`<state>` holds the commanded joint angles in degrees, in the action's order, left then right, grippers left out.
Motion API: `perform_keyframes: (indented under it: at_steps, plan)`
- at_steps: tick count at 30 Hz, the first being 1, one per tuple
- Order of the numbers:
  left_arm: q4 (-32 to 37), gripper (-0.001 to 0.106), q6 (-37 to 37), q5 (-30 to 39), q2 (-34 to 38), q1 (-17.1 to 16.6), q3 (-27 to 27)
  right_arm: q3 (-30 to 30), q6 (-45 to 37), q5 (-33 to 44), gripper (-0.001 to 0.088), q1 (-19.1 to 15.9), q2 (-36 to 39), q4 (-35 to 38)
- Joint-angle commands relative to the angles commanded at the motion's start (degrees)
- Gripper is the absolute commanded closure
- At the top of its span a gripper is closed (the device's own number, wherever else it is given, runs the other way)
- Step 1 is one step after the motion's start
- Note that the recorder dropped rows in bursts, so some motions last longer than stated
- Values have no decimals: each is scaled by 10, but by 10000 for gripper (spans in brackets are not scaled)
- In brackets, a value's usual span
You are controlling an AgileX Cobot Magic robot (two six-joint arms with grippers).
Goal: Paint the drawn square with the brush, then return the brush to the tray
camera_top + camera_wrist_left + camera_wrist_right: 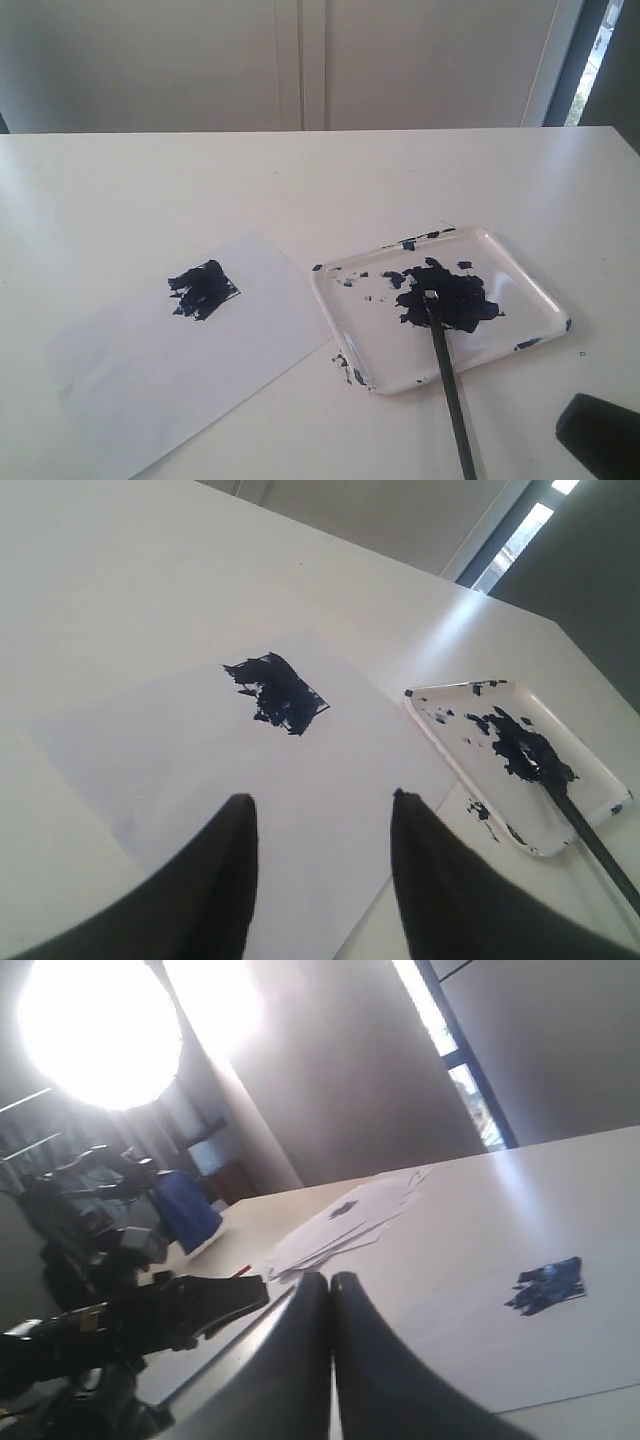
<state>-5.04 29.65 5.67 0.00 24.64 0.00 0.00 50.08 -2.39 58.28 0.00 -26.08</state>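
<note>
The drawn square (203, 289) is a ragged dark-blue blotch on a white paper sheet (150, 380). It also shows in both wrist views (277, 693) (548, 1285). To its right lies the glossy white tray (520, 285) (500, 785) with a dark paint puddle (447, 297). The black brush (452, 390) (590, 835) rests with its tip in the puddle and its handle out over the near rim. My left gripper (320, 802) hangs open and empty over the paper's near part. My right gripper (330, 1280) is shut on nothing, with only a dark corner of it (600, 435) showing at the lower right.
Paint splatters (340, 360) dot the table beside the tray's near left corner. In the right wrist view a loose stack of white papers (350, 1215) lies far off, and the other arm's dark body (150, 1315) stands beside my fingers.
</note>
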Motion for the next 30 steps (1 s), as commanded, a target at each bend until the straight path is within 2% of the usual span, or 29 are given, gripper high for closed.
perform_keyframes:
  at_steps: [1,2,3,5,9,13,22,26,30]
  plan:
    - [0,574,0,0,0,0,0,0,-152,24,868,0,0,119]
    - [0,574,0,0,0,0,0,0,-216,24,868,0,0,163]
    - [0,574,0,0,0,0,0,0,-377,35,868,0,0,272]
    - [0,574,0,0,0,0,0,0,-521,47,868,0,0,372]
    - [0,574,0,0,0,0,0,0,-530,131,868,0,0,372]
    - [0,574,0,0,0,0,0,0,-530,157,868,-5,0,364]
    - [0,574,0,0,0,0,0,0,-529,207,868,-121,0,364]
    - [0,574,0,0,0,0,0,0,-529,225,868,-144,0,364]
    - [0,574,0,0,0,0,0,0,-531,225,868,-145,0,363]
